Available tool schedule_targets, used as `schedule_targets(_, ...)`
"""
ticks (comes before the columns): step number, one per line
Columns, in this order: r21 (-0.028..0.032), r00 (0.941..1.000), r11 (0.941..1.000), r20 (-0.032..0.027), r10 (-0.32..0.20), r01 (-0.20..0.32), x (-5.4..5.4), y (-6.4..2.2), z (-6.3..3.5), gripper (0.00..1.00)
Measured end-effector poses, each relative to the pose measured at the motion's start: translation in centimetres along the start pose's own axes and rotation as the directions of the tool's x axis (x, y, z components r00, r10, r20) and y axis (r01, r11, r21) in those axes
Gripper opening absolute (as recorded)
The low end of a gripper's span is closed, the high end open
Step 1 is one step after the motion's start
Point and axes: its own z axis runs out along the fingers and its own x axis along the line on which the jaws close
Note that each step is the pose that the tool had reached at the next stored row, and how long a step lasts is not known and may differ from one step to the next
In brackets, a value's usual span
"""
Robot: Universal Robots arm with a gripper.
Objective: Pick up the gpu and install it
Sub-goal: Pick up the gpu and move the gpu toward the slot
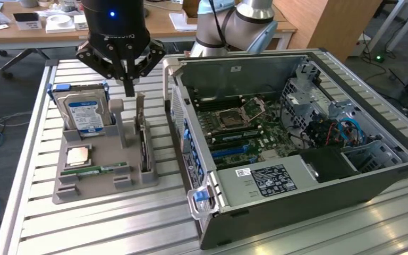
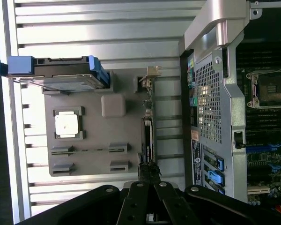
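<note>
Hovering w/ my gripper (image 1: 129, 90) just over the gpu (image 1: 143, 143), fingers pressed together, can't tell if touching. Gpu stands on edge in the tray (image 1: 94, 188), on its side nearest the open case (image 1: 296, 207).

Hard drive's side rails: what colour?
The hard drive's rails are blue; wrist view shows them best.

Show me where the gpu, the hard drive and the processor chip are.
gpu (image 1: 145, 151): exterior view, dark board's upper edge.
hard drive (image 1: 83, 114): exterior view, blue-and-white label.
processor chip (image 1: 78, 155): exterior view, metal lid.
</note>
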Motion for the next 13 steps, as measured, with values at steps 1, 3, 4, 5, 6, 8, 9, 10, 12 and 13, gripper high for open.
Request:
schedule_targets(1, 0.0000, 1.0000, 1.0000, 0.0001, 0.000, 0.000, 0.00, 0.00, 0.00, 0.11)
schedule_targets(3, 0.0000, 1.0000, 1.0000, 0.0000, 0.000, 0.000, 0.00, 0.00, 0.00, 0.11)
schedule_targets(4, 0.0000, 1.0000, 1.0000, 0.0000, 0.000, 0.000, 0.00, 0.00, 0.00, 0.11)
schedule_targets(5, 0.0000, 1.0000, 1.0000, 0.0000, 0.000, 0.000, 0.00, 0.00, 0.00, 0.11)
schedule_targets(6, 0.0000, 1.0000, 1.0000, 0.0001, 0.000, 0.000, 0.00, 0.00, 0.00, 0.11)
schedule_targets(8, 0.0000, 1.0000, 1.0000, 0.0000, 0.000, 0.000, 0.00, 0.00, 0.00, 0.17)
schedule_targets(9, 0.0000, 1.0000, 1.0000, 0.0000, 0.000, 0.000, 0.00, 0.00, 0.00, 0.23)
schedule_targets(10, 0.0000, 1.0000, 1.0000, 0.0001, 0.000, 0.000, 0.00, 0.00, 0.00, 0.29)
schedule_targets(12, 0.0000, 1.0000, 1.0000, 0.0000, 0.000, 0.000, 0.00, 0.00, 0.00, 0.35)
schedule_targets(13, 0.0000, 1.0000, 1.0000, 0.0000, 0.000, 0.000, 0.00, 0.00, 0.00, 0.41)
